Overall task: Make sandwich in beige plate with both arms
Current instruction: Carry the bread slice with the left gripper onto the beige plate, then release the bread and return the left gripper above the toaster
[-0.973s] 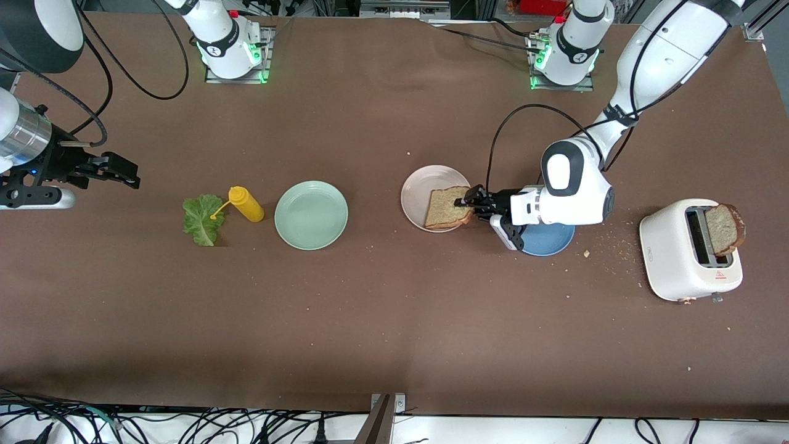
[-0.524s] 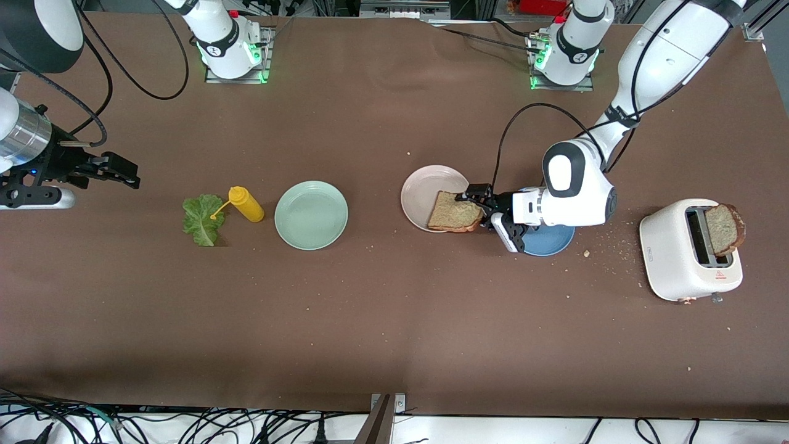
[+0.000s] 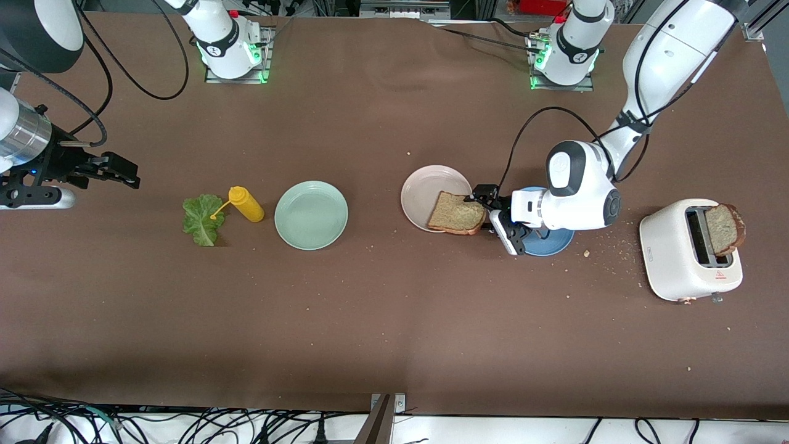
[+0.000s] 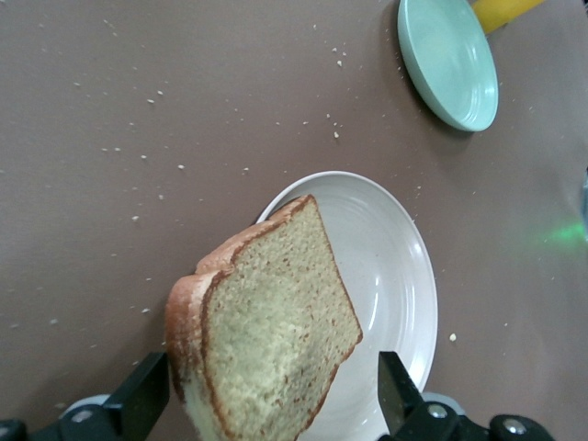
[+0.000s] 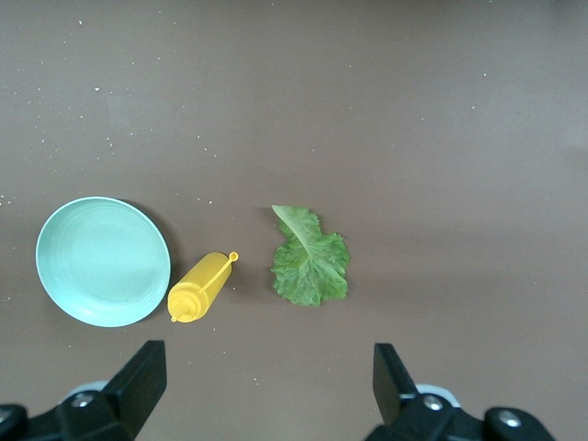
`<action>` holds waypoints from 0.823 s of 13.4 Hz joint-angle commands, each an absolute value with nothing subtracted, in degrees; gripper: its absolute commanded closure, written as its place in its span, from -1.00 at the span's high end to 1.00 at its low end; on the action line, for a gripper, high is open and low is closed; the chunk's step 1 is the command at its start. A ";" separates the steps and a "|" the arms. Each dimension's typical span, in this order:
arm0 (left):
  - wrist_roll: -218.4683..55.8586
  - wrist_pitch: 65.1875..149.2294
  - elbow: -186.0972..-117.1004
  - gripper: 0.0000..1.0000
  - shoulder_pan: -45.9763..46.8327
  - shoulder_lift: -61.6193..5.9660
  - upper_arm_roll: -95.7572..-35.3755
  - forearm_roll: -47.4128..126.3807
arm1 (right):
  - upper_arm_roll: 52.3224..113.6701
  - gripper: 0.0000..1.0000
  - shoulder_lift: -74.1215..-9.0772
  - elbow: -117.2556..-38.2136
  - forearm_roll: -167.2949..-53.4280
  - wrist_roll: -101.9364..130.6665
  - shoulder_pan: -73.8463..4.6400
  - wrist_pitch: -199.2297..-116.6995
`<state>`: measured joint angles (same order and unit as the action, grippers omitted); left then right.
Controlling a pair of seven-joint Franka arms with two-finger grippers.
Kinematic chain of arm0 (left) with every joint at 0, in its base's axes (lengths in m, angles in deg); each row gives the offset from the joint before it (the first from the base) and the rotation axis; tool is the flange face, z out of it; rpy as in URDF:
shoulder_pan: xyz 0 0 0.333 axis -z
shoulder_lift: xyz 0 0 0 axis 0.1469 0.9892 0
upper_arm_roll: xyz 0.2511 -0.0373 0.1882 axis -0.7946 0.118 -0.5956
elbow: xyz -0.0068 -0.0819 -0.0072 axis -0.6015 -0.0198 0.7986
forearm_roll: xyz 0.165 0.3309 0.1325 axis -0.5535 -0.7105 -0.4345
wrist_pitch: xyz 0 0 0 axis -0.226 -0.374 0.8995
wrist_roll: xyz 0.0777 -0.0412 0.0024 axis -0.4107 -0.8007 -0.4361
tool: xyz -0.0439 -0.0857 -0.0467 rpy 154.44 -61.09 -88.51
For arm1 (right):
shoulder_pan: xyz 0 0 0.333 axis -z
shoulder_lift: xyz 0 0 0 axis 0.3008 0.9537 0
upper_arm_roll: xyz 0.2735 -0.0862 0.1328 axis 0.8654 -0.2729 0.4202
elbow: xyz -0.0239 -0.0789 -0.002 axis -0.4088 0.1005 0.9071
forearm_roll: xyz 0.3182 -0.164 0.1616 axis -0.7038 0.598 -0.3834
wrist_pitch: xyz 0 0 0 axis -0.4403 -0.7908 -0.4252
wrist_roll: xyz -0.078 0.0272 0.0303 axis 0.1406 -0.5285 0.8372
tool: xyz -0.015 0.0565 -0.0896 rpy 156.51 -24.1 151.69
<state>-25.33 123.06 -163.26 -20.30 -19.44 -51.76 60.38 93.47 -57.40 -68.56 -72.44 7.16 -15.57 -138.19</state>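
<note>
Left gripper [image 3: 487,211] extended sideways at frame centre-right, fingers apart, released brown wholegrain bread slice [image 3: 457,213] tilted over round beige plate [image 3: 425,191] rim. Right gripper [image 3: 114,171] waiting upper left, fingers apart.

A square slice of brown bread [image 3: 457,213] is seen resting on the beige plate [image 3: 425,188], overhanging its rim toward the left arm's end. A second slice [image 3: 723,229] is held upright in a slot. The ruffled green lettuce leaf [image 3: 202,219] lies flat on the counter [image 3: 394,320], toward the right arm's end.
</note>
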 commanded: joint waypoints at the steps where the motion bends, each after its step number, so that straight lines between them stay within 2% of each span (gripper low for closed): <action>1: -33.08 115.23 -159.04 1.00 -20.57 -21.63 -52.16 51.97 | 93.54 1.00 -56.80 -67.04 -73.08 7.05 -15.48 -137.62; 7: -38.20 100.11 -150.17 1.00 -23.20 -23.21 -52.43 40.98 | 93.54 1.00 -56.80 -67.04 -73.08 7.05 -15.48 -137.62; 11: -41.36 88.07 -139.71 1.00 -24.35 -23.30 -53.39 33.50 | 93.54 1.00 -56.80 -67.04 -73.08 7.13 -15.48 -137.62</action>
<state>-38.78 93.42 -144.54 -24.53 -22.81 -53.03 37.10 93.47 -57.40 -68.53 -72.44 7.16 -15.57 -138.19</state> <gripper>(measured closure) 0.000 0.000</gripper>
